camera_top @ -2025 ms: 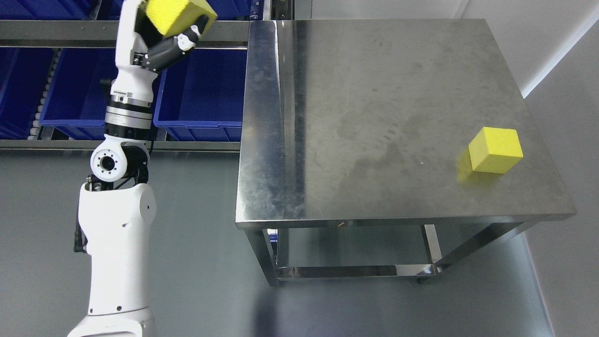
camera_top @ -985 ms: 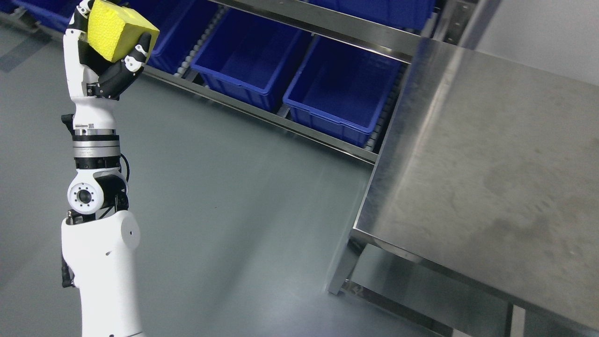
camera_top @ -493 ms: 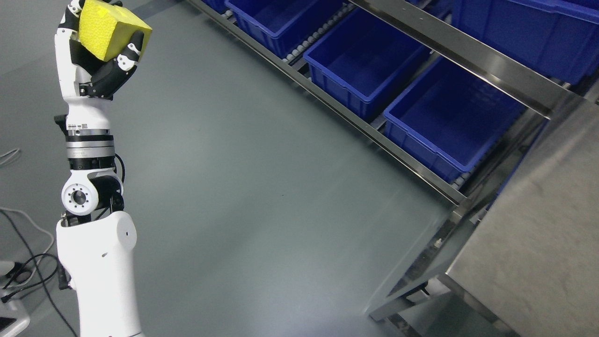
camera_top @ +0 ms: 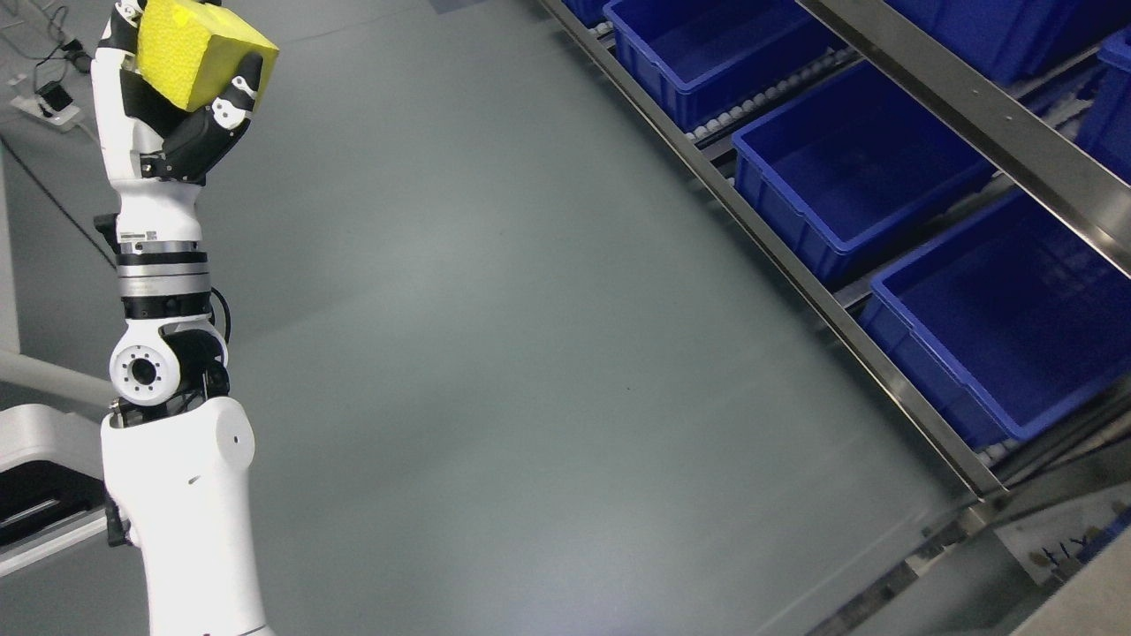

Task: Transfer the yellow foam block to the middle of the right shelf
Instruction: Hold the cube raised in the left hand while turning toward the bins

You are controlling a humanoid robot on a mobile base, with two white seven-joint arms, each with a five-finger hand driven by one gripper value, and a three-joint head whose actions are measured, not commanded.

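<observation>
My left hand point(camera_top: 181, 97) is raised at the upper left of the head view and is shut on a yellow foam block point(camera_top: 196, 49). The block sits tilted in the palm, held by the curled black-and-white fingers point(camera_top: 234, 95). The white left forearm point(camera_top: 181, 503) rises from the bottom left. A metal shelf rack point(camera_top: 963, 119) with blue bins runs diagonally down the right side, well apart from the hand. The right arm is out of view.
Three open blue bins point(camera_top: 848, 168) sit on the rack's roller level, more at upper right. Grey floor point(camera_top: 530, 353) fills the middle. Cables and a power strip point(camera_top: 44, 97) lie at the upper left; white equipment point(camera_top: 40, 477) stands at the left edge.
The whole picture has swung left: the steel table has almost left the view and the rack has slid to the right. The left hand keeps the block in the same raised pose.
</observation>
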